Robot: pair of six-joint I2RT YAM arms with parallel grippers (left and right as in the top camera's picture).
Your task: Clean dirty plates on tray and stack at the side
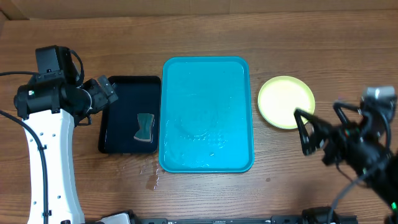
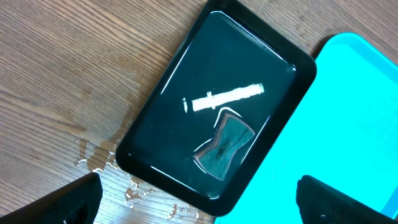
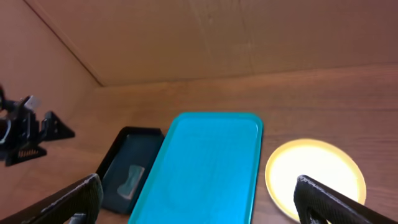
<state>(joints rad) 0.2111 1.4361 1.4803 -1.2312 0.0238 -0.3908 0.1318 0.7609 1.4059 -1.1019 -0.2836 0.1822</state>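
The tray (image 1: pixel 205 93) is a large turquoise rectangle with rounded corners and a raised rim. It lies flat at the centre, long sides running near to far, and its floor is glossy with a film of water. One round plate (image 1: pixel 286 102), yellow-green at the rim and pale in the middle, lies flat right of the tray's far half, close but apart from it.
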